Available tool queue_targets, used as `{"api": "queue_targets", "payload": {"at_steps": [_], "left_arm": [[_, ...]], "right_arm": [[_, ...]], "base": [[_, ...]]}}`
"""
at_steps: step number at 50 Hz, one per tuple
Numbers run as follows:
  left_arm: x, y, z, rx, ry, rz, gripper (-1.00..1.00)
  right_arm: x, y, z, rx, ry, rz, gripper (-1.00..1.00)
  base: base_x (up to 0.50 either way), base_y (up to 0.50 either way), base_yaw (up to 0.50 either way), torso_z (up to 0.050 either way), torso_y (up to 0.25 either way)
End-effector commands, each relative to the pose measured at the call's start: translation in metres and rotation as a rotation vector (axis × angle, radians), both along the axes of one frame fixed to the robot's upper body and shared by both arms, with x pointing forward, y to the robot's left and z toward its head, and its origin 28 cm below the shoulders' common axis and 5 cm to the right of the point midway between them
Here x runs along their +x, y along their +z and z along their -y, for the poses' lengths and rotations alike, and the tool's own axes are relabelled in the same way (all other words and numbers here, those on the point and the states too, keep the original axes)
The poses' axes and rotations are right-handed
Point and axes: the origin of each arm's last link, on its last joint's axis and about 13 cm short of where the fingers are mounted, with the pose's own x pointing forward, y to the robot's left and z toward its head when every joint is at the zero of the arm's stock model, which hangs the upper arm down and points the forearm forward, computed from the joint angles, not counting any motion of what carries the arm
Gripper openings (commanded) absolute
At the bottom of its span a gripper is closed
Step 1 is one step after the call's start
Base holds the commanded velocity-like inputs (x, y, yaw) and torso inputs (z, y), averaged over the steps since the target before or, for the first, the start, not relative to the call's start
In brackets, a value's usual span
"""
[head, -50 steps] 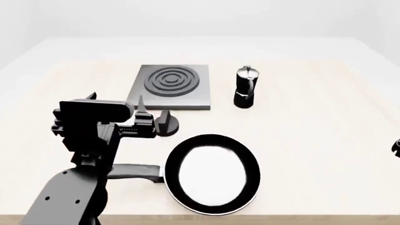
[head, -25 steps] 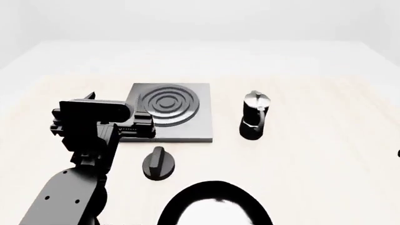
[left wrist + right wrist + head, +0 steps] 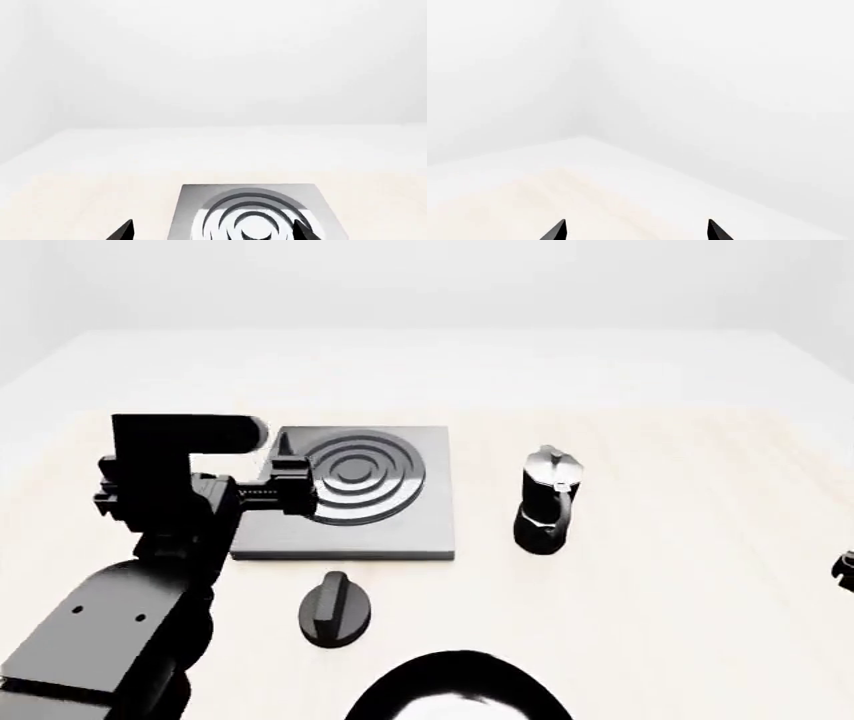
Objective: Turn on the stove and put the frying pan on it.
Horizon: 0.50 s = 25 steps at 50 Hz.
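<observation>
left arm (image 3: 120,610): black, jointed, seen at the left of the head view, raised over the pale tabletop (image 3: 694,620). left tool (image 3: 287,475): held above the left edge of the stove, over the burner's near-left side; in the left wrist view two dark tips (image 3: 124,231) are seen set wide apart with nothing between them, so it is recorded as released and empty.

stove (image 3: 387,530): flat grey square slab, lying on the tabletop left of centre; round burner (image 3: 354,475) of concentric rings on its far half. also seen in the left wrist view (image 3: 253,210), directly ahead of the tips.

knob (image 3: 334,608): small, black, round-based, resting on the tabletop just in front of the stove, apart from it.

frying pan (image 3: 461,695): black rim with pale inside, cut off by the near edge of the head view, near the knob; handle not seen.

coffee pot (image 3: 547,502): black and silver, upright, right of the stove, apart from it.

right tool (image 3: 636,231): only two dark tips shown, wide apart and empty, over bare tabletop.
</observation>
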Motion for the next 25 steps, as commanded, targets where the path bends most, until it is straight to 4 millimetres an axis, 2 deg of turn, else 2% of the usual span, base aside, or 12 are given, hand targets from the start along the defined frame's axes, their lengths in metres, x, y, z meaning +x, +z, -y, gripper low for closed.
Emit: {"api": "queue_targets", "payload": {"at_steps": [1,2,5,9,10,25], "left_arm": [[0.037,0.076,-0.059,0.108,0.325,-0.163,1.00],[0.035,0.074,-0.045,0.156,0.324,-0.223,1.00],[0.025,0.088,-0.032,0.152,0.385,-0.373,1.00],[0.001,0.107,-0.024,0.045,-0.071,-0.606,1.00],[0.002,0.109,-0.028,0.032,-0.103,-0.679,1.00],[0.017,0.089,-0.046,0.010,-0.109,-0.794,1.00]], "right_arm": [[0.003,-0.004,-0.002,0.009,0.025,-0.030,1.00],[0.003,-0.004,-0.002,0.009,0.027,-0.032,1.00],[0.004,-0.003,-0.004,0.004,0.041,-0.033,1.00],[0.004,-0.002,-0.004,0.003,0.045,-0.033,1.00],[0.004,-0.002,-0.004,0.003,0.044,-0.034,1.00],[0.005,-0.005,-0.005,0.005,0.060,-0.044,1.00]], "base": [[0.00,0.00,0.00,0.000,0.000],[0.00,0.00,0.00,0.000,0.000],[0.00,0.00,0.00,0.000,0.000],[0.00,0.00,0.00,0.000,0.000],[0.00,0.00,0.00,0.000,0.000],[0.00,0.00,0.00,0.000,0.000]]}}
